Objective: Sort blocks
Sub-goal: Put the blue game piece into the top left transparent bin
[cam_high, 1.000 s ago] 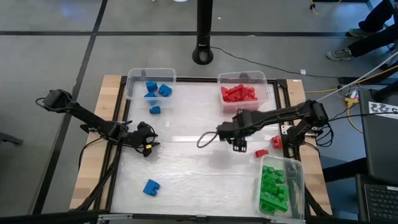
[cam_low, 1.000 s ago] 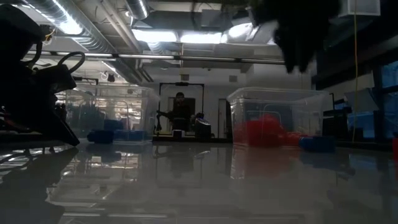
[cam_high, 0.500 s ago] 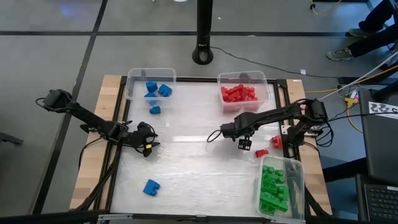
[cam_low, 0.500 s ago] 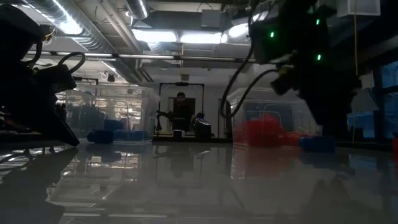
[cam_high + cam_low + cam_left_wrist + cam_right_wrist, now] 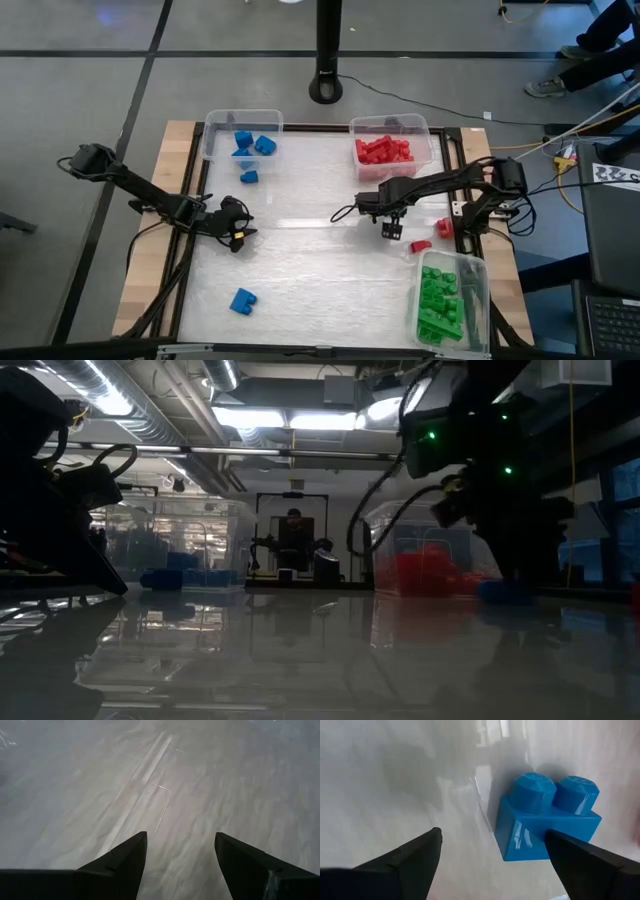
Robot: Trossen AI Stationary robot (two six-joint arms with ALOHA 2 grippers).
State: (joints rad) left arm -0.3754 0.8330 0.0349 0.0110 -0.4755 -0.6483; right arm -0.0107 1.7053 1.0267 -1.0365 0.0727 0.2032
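Note:
In the right wrist view a blue two-stud brick [image 5: 545, 817] lies on the white table. My right gripper [image 5: 492, 834] hangs open over it, pointing down. The brick lies partly under the right-hand finger, and I see no touch. From above, my right gripper [image 5: 390, 228] hides this brick. The low view shows the blue brick [image 5: 500, 592] on the table beside the dark gripper. Two red bricks [image 5: 420, 245] [image 5: 443, 227] lie just right of the gripper. My left gripper [image 5: 235, 222] waits open at the table's left, nothing between its fingers [image 5: 180, 835].
A clear bin with blue bricks [image 5: 243, 135] stands far left, one with red bricks [image 5: 390, 148] far right, one with green bricks [image 5: 450, 300] near right. Loose blue bricks lie near the blue bin [image 5: 249, 177] and near the front left [image 5: 243, 300].
My right gripper has come down toward the table, from high in the low view to just above the blue brick, and has tipped to point straight down. Its fingers stay open. The bricks have not moved.

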